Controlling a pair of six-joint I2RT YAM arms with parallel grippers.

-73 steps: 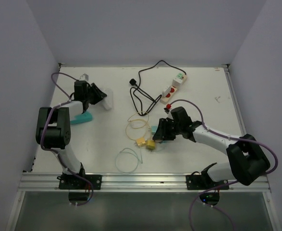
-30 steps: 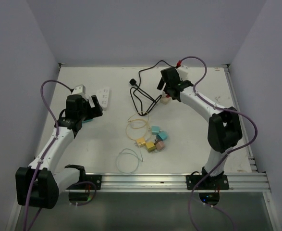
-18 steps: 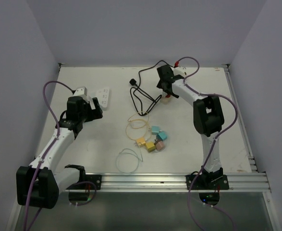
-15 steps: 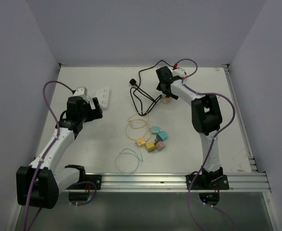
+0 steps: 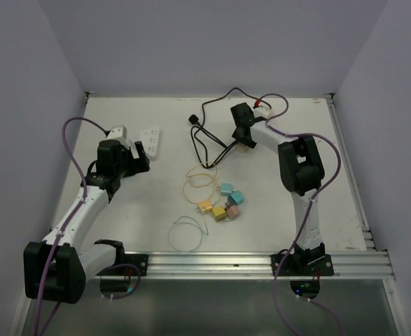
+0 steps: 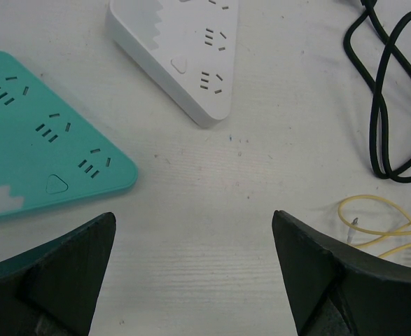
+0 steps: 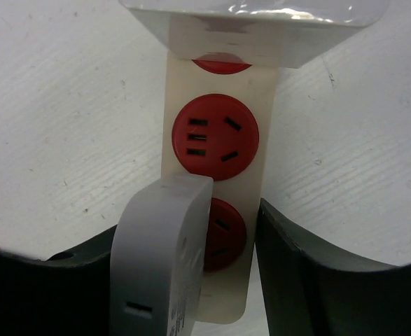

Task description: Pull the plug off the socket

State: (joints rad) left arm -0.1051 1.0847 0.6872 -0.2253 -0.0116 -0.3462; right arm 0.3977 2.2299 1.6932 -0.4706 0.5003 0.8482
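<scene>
The plug point(image 7: 159, 259), a white block, sits in the end red outlet of the cream socket strip point(image 7: 216, 140). My right gripper point(image 7: 184, 238) straddles it, open: the left finger lies against the plug's side, and the right finger stands beside the strip's edge, a gap off the plug. From above, the right gripper point(image 5: 244, 133) covers most of the strip point(image 5: 244, 145). My left gripper point(image 6: 191, 224) hangs open over bare table, nothing between its fingers, and shows in the top view point(image 5: 138, 155) too.
A white power strip point(image 6: 184, 56) and a teal one point(image 6: 37, 140) lie ahead of the left gripper. A black cable point(image 5: 205, 133) coils mid-table. A yellow wire point(image 5: 199, 185), coloured cubes point(image 5: 227, 203) and a thin wire loop point(image 5: 187, 233) lie nearer the front.
The right gripper has moved across to the socket strip and its jaws have widened. The left arm has moved and risen, and its gripper has opened.
</scene>
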